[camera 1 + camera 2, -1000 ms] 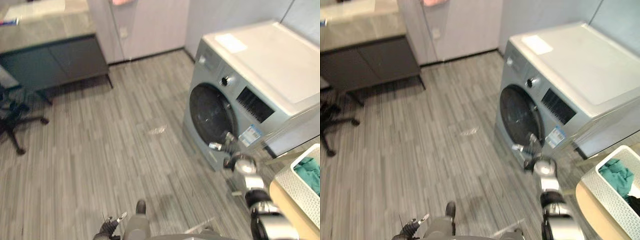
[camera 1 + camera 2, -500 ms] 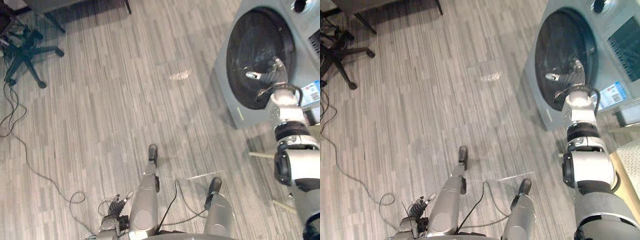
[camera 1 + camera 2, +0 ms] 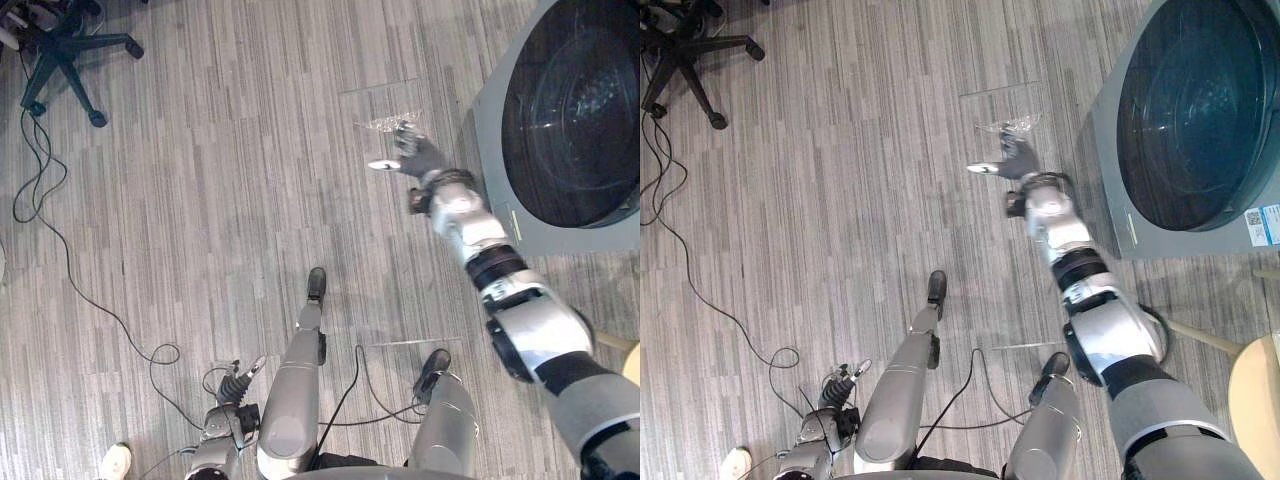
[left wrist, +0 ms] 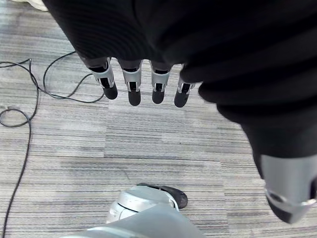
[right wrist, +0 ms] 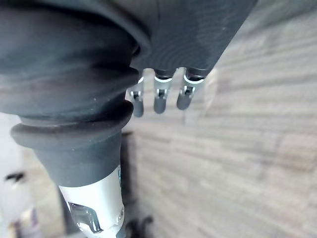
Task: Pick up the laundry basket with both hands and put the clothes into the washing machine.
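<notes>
The grey washing machine (image 3: 575, 110) stands at the upper right, its round dark door (image 3: 1190, 100) closed. My right hand (image 3: 420, 158) reaches out over the wooden floor just left of the machine's lower corner, apart from the door. Its fingers (image 5: 161, 98) hang straight and hold nothing. My left hand (image 3: 232, 405) hangs low at the bottom left, above the floor. Its fingers (image 4: 133, 90) are straight and empty too.
A small clear scrap of plastic (image 3: 385, 122) lies on the floor by my right hand. A black office chair (image 3: 60, 45) stands at the upper left. A person's pale shoe (image 3: 115, 460) shows at the bottom left. A tan table edge (image 3: 1255, 385) is at the lower right.
The camera has tilted down toward the floor. My right hand has swung left, away from the washer door and out over the floor. The left hand still hangs low.
</notes>
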